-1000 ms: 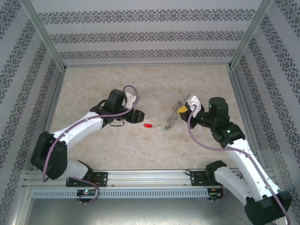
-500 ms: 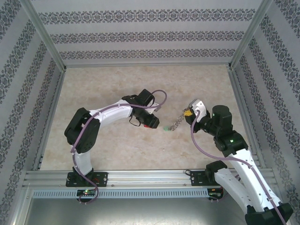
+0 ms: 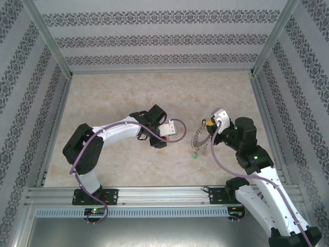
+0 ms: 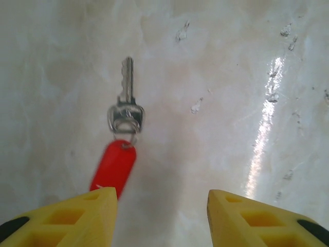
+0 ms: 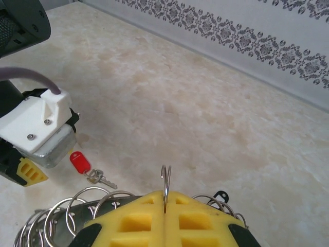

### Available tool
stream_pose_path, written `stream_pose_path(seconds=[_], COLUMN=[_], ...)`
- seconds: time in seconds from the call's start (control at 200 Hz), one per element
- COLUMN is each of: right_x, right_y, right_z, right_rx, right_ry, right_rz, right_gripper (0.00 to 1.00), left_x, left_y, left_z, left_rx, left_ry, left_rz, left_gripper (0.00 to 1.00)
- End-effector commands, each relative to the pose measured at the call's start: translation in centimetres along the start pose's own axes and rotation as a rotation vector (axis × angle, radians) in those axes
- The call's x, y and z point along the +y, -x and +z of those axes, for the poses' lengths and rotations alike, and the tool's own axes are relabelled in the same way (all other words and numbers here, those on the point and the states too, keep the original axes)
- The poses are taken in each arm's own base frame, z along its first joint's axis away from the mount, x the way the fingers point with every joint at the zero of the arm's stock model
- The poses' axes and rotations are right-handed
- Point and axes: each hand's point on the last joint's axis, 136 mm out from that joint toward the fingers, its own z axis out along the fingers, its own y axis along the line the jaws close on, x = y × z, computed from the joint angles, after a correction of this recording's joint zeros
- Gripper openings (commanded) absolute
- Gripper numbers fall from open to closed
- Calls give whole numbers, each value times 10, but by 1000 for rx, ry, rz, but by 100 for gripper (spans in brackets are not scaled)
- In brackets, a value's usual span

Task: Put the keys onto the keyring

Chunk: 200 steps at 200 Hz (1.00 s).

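Observation:
One key lies on the table: a red oval head (image 4: 114,165) joined by a small loop to a silver blade (image 4: 126,85). My left gripper (image 4: 161,218) hovers just above it, open, with the red head beside and partly behind its left fingertip (image 4: 77,216). The same key (image 5: 80,162) shows in the right wrist view, next to my left gripper (image 5: 28,172). My right gripper (image 5: 165,216) is shut on one wire loop (image 5: 165,181) of the keyring (image 3: 198,140), holding it off the table. More of its loops (image 5: 77,203) fan out on both sides of the fingers.
A small green tag (image 3: 194,155) hangs at the keyring's lower end. Patterned walls (image 3: 164,41) and metal posts close in the beige table (image 3: 118,98) on three sides. The arms' base rail (image 3: 164,195) runs along the near edge.
My left arm has swung right and settled over the key, its jaws narrowing slightly. My right gripper has carried the keyring a little to the right.

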Motion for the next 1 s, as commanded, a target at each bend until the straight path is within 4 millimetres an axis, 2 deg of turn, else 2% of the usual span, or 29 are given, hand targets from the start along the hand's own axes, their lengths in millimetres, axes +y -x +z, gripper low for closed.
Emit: stream_pose_path(seconds=[0.0, 0.125, 0.255, 0.585, 0.844, 0.994], right_x=[-9, -12, -15, -16, -17, -16], right_y=[1, 0, 0, -1, -2, -3], right_z=[-4, -6, -8, -7, -6, -6], right_rx=[-23, -26, -22, -19, -14, -14], right_ry=[-57, -75, -96, -102, -104, -99], right_rz=[3, -1, -2, 0, -5, -2], right_gripper=[0, 0, 0, 0, 0, 0], left_x=[12, 8, 5, 22, 23, 30], left_y=[15, 21, 14, 13, -4, -8], left_z=[7, 16, 25, 44, 55, 63], left_rx=[-87, -120, -93, -109, -39, -23], left_ry=[25, -19, -48, 33, 6, 37], left_rz=[187, 263, 313, 338, 355, 349], left_gripper=[49, 49, 47, 44, 43, 43])
